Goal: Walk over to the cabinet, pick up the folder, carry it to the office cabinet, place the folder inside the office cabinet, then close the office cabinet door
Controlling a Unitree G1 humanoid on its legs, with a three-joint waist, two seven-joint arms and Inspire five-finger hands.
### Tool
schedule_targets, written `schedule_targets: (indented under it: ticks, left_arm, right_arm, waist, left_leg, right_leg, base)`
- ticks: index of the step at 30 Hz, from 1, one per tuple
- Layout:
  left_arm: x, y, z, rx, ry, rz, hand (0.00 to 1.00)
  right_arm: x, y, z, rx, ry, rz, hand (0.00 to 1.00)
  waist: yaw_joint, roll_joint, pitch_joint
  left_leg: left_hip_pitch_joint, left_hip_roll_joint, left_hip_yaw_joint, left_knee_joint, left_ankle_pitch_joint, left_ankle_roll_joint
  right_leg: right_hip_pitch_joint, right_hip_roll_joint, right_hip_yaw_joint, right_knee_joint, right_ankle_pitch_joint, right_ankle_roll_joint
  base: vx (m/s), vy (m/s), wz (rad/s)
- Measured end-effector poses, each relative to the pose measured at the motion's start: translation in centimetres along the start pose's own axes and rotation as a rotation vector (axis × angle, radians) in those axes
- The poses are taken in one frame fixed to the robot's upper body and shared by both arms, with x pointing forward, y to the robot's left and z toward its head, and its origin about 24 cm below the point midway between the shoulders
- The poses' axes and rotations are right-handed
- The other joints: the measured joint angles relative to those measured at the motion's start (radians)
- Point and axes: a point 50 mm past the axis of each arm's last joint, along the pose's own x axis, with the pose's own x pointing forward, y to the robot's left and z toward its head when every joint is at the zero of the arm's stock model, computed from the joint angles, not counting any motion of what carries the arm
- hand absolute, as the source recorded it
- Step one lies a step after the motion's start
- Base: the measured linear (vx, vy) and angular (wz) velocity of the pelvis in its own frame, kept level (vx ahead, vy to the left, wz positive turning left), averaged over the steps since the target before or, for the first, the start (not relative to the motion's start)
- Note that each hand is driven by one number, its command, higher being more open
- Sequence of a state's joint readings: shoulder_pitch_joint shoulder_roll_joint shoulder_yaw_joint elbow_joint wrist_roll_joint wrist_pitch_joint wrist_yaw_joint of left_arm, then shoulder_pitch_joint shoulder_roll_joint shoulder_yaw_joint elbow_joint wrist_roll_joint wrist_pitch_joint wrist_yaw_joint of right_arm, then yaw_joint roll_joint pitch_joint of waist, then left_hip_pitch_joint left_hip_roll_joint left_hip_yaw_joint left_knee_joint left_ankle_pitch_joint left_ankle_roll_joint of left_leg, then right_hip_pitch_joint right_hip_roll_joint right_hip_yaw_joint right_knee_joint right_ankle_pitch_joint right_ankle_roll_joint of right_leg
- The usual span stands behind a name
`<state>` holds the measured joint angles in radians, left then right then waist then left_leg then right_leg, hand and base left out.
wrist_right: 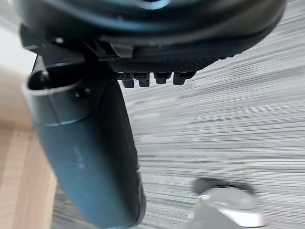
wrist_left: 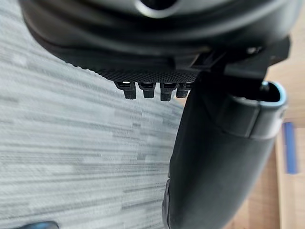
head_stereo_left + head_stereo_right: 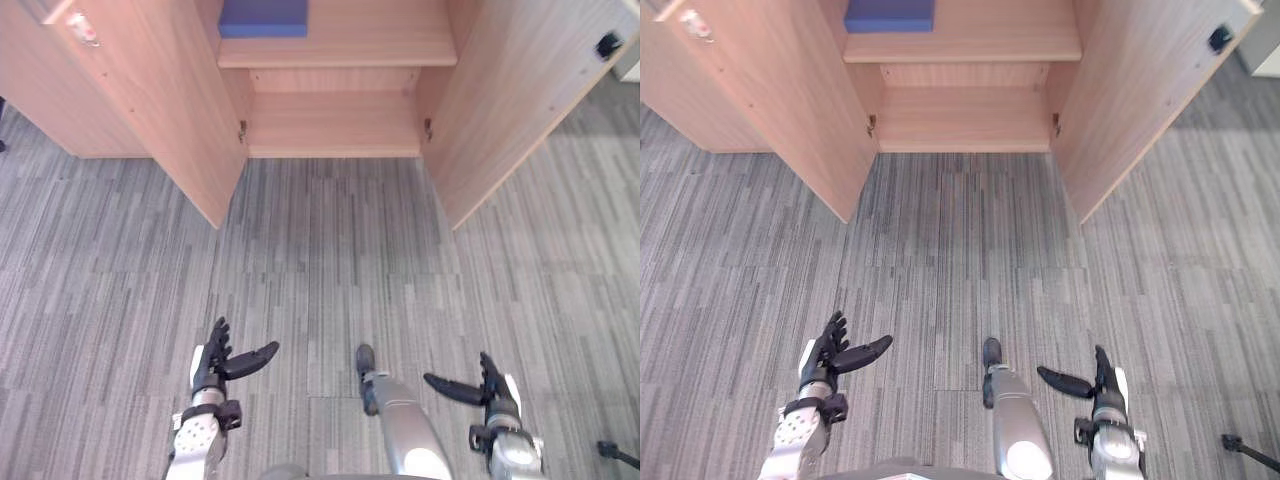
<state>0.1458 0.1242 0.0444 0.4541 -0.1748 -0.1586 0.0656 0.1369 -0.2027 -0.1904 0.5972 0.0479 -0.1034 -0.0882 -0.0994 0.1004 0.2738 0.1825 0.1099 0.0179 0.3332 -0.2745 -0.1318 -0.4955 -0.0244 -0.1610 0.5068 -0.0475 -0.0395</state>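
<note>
Risk I see is collision: my left hand (image 3: 211,364) and right hand (image 3: 493,392) are both open and empty above the carpet (image 3: 320,270), the blue folder (image 3: 263,17) lies on the cabinet shelf (image 3: 380,47), and walking closer could knock an arm against an open door (image 3: 165,105).

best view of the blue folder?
Left eye view: the blue folder lies flat on the upper shelf, broad face showing. Right eye view shows much the same; left wrist view catches a thin blue sliver.

Blue folder (image 3: 263,18) cut off by the top edge, likewise the office cabinet (image 3: 335,125)
</note>
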Motion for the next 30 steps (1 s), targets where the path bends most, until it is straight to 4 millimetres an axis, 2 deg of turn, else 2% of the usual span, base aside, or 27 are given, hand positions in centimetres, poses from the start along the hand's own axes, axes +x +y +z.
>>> schedule_targets:
  ticks: [1,2,3,4,5,6,8,9,10,11,12,13,15,16,17,18,19,20,21,22,23,24,25,26,27,28,30]
  left_arm:
    - [-0.2,-0.6,-0.4,-0.011,0.01,-0.015,1.0]
    - [-0.7,-0.8,-0.7,-0.025,0.016,-0.014,1.0]
    - [-0.8,-0.7,-0.7,-0.025,0.01,-0.015,1.0]
    - [-0.8,-0.5,-0.5,-0.024,0.0,-0.01,1.0]
    - [-0.8,-0.4,-0.5,-0.026,-0.002,-0.007,1.0]
    - [-0.8,-0.5,-0.5,-0.026,-0.003,-0.007,1.0]
    - [-0.8,-0.5,-0.5,-0.025,-0.001,-0.015,1.0]
    - [-0.8,-0.4,-0.6,-0.022,0.006,-0.02,1.0]
    - [-0.9,-0.4,-0.8,-0.021,0.015,-0.02,1.0]
    - [-1.0,-0.3,-1.0,-0.019,0.024,-0.017,1.0]
    - [-1.1,-0.1,-1.2,-0.016,0.035,-0.013,1.0]
    - [-0.9,0.2,-1.3,-0.003,0.047,-0.003,1.0]
    - [-0.6,-0.1,-0.9,-0.009,0.031,-0.005,1.0]
    - [-0.6,-0.1,-1.0,-0.009,0.034,-0.003,1.0]
    - [-0.7,0.1,-1.1,-0.002,0.04,0.003,1.0]
    - [-0.7,0.3,-1.2,0.004,0.045,0.007,1.0]
    - [-0.7,0.7,-1.3,0.016,0.055,0.017,1.0]
    - [-0.7,1.0,-1.3,0.025,0.056,0.025,1.0]
    - [-0.7,1.1,-1.3,0.028,0.052,0.031,1.0]
    - [-0.5,1.5,-0.9,0.039,0.038,0.04,1.0]
    - [-0.3,1.8,-0.7,0.044,0.034,0.046,1.0]
    - [-0.2,1.8,-0.7,0.045,0.034,0.046,1.0]
    - [-0.1,1.8,-0.8,0.045,0.042,0.048,1.0]
    - [-0.1,2.0,-0.9,0.049,0.046,0.051,1.0]
    - [-0.4,2.3,-1.3,0.056,0.062,0.056,1.0]
    - [-0.5,1.3,-2.3,0.024,0.106,0.049,1.0]
    - [-0.5,0.6,-2.5,0.011,0.112,0.029,1.0]
  right_arm:
    - [-0.1,0.1,-0.1,-0.004,0.0,0.006,1.0]
    - [-0.3,0.6,-0.3,-0.014,0.001,0.026,1.0]
    - [-0.4,1.1,-0.2,-0.009,-0.003,0.039,1.0]
    - [-0.4,1.9,0.2,0.005,-0.026,0.057,1.0]
    - [-0.5,2.7,0.7,0.022,-0.047,0.073,1.0]
    - [-0.5,2.9,0.9,0.028,-0.056,0.079,1.0]
    - [-0.2,3.4,1.6,0.038,-0.078,0.091,1.0]
    - [0.1,3.4,2.1,0.04,-0.09,0.089,1.0]
    - [0.3,3.3,2.3,0.035,-0.092,0.083,1.0]
    - [0.5,3.1,2.2,0.036,-0.086,0.076,1.0]
    - [0.6,3.1,2.0,0.041,-0.07,0.067,1.0]
    - [0.5,3.3,1.1,0.046,-0.029,0.06,1.0]
    - [0.4,2.8,0.7,0.046,-0.016,0.046,1.0]
    - [0.3,2.8,0.4,0.048,-0.004,0.044,1.0]
    - [0.3,3.1,0.3,0.049,0.0,0.053,1.0]
    - [0.2,3.3,0.2,0.045,0.007,0.061,1.0]
    - [0.3,3.9,0.0,0.031,0.019,0.084,1.0]
    - [0.1,4.5,-0.1,0.015,0.023,0.111,1.0]
    - [0.1,4.8,-0.1,0.009,0.021,0.126,1.0]
    - [0.0,5.4,0.1,-0.001,0.014,0.15,1.0]
    - [0.0,5.6,0.2,-0.004,0.012,0.16,1.0]
    - [0.1,5.7,0.3,-0.005,0.008,0.163,1.0]
    - [0.0,5.5,0.0,-0.008,0.017,0.159,1.0]
    - [-0.2,5.4,-0.2,-0.01,0.023,0.157,1.0]
    - [-0.6,5.0,-1.2,-0.016,0.049,0.149,1.0]
    - [-0.4,4.0,-1.5,-0.04,0.074,0.128,1.0]
    - [-0.2,3.6,-1.3,-0.033,0.069,0.112,1.0]
  waist:
    - [-0.003,-0.009,0.007]
    - [0.007,-0.017,0.012]
    - [0.016,-0.015,0.012]
    - [0.046,-0.018,0.014]
    - [0.067,-0.039,0.025]
    - [0.076,-0.039,0.026]
    - [0.097,-0.06,0.036]
    - [0.108,-0.07,0.041]
    - [0.112,-0.079,0.042]
    - [0.116,-0.075,0.04]
    - [0.121,-0.083,0.036]
    - [0.116,-0.123,0.011]
    - [0.106,-0.128,0.007]
    - [0.104,-0.13,0.007]
    - [0.1,-0.138,0.011]
    - [0.097,-0.14,0.011]
    - [0.082,-0.138,0.011]
    - [0.075,-0.136,0.009]
    - [0.074,-0.134,0.007]
    - [0.07,-0.132,0.007]
    - [0.058,-0.124,0.009]
    - [0.054,-0.124,0.009]
    - [0.053,-0.126,0.007]
    - [0.053,-0.131,0.002]
    - [0.051,-0.15,-0.016]
    - [0.058,-0.099,-0.021]
    - [0.049,-0.089,-0.03]
  left_leg:
    - [-0.048,0.0,0.021,0.198,0.14,0.021]
    - [-0.147,0.039,0.032,0.453,0.24,0.019]
    - [-0.202,0.069,0.052,0.577,0.208,0.039]
    - [-0.306,0.115,0.099,0.748,0.143,0.076]
    - [-0.395,0.132,0.135,0.794,0.097,0.101]
    - [-0.439,0.131,0.147,0.782,0.077,0.11]
    - [-0.54,0.101,0.181,0.613,0.03,0.116]
    - [-0.582,0.051,0.171,0.415,0.033,0.108]
    - [-0.595,0.004,0.136,0.171,0.083,0.091]
    - [-0.596,-0.021,0.108,0.012,0.184,0.095]
    - [-0.582,-0.031,0.102,-0.01,0.267,0.098]
    - [-0.568,-0.072,0.119,-0.005,0.278,0.15]
    - [-0.565,-0.087,0.128,0.062,0.206,0.172]
    - [-0.52,-0.092,0.143,0.097,0.139,0.175]
    - [-0.438,-0.103,0.167,0.081,0.094,0.185]
    - [-0.393,-0.107,0.173,0.069,0.077,0.193]
    - [-0.303,-0.109,0.172,0.042,0.055,0.198]
    - [-0.22,-0.106,0.172,-0.007,0.053,0.201]
    - [-0.184,-0.099,0.172,-0.034,0.053,0.201]
    - [-0.124,-0.086,0.17,-0.084,0.052,0.2]
    - [-0.086,-0.063,0.164,-0.109,0.048,0.192]
    - [-0.074,-0.054,0.162,-0.115,0.047,0.191]
    - [-0.048,-0.04,0.158,-0.118,0.039,0.175]
    - [-0.032,-0.038,0.156,-0.117,0.027,0.15]
    - [-0.001,-0.048,0.138,-0.105,-0.016,0.079]
    - [0.007,-0.001,0.113,-0.065,-0.046,0.049]
    - [-0.04,0.014,0.093,0.054,-0.004,0.028]
  right_leg:
    - [0.093,-0.01,-0.018,-0.017,-0.047,-0.004]
    - [0.211,-0.001,-0.015,-0.093,-0.069,-0.009]
    - [0.261,0.014,-0.014,-0.131,-0.073,-0.015]
    - [0.349,0.039,-0.001,-0.199,-0.08,-0.026]
    - [0.43,0.05,0.017,-0.272,-0.086,-0.03]
    - [0.471,0.051,0.026,-0.309,-0.088,-0.03]
    - [0.557,0.043,0.056,-0.389,-0.094,-0.023]
    - [0.596,0.026,0.077,-0.413,-0.114,-0.004]
    - [0.629,0.01,0.099,-0.429,-0.139,0.017]
    - [0.66,0.003,0.116,-0.441,-0.158,0.028]
    - [0.676,-0.006,0.133,-0.442,-0.173,0.037]
    - [0.672,-0.057,0.156,-0.411,-0.187,0.049]
    - [0.642,-0.077,0.182,-0.291,-0.199,0.068]
    - [0.592,-0.082,0.205,-0.095,-0.194,0.09]
    - [0.505,-0.101,0.217,0.167,-0.122,0.205]
    - [0.456,-0.113,0.214,0.298,-0.113,0.23]
    - [0.384,-0.124,0.185,0.482,-0.149,0.183]
    - [0.323,-0.131,0.132,0.531,-0.181,0.128]
    - [0.293,-0.13,0.103,0.523,-0.194,0.11]
    - [0.227,-0.123,0.054,0.467,-0.217,0.09]
    - [0.187,-0.101,0.018,0.316,-0.226,0.079]
    - [0.172,-0.09,0.011,0.226,-0.224,0.079]
    - [0.155,-0.066,0.01,0.019,-0.181,0.082]
    - [0.159,-0.052,0.012,-0.094,-0.122,0.078]
    - [0.174,-0.048,0.044,-0.279,0.134,0.057]
    - [0.166,-0.017,0.028,-0.217,0.158,0.022]
    - [0.182,-0.021,0.015,-0.185,0.071,0.013]
  base:
    - [0.68,-0.238,0.46]
    - [0.66,-0.211,0.31]
    - [0.61,-0.159,-0.12]
    - [0.68,-0.137,-0.33]
    - [0.68,-0.122,-0.35]
    - [0.66,-0.071,-0.34]
    - [0.43,0.006,-0.38]
    - [0.53,0.079,-0.49]
    - [0.65,0.116,-0.59]
    - [0.45,0.128,-0.57]
    - [0.63,0.214,-0.45]
    - [0.77,0.282,-0.2]
    - [0.71,0.264,-0.06]
    - [0.62,0.225,-0.36]
    - [0.6,0.213,-0.45]
    - [0.56,0.158,-0.34]
    - [0.51,0.095,-0.21]
    - [0.5,0.065,-0.17]
    - [0.48,0.011,-0.15]
    - [0.58,-0.069,0.06]
    - [0.58,-0.101,0.18]
    - [0.49,-0.124,0.34]
    - [0.41,-0.142,0.27]
    - [0.54,-0.182,0.36]
    - [0.65,-0.234,0.24]
    - [0.52,-0.176,0.27]
    - [0.41,-0.174,0.27]
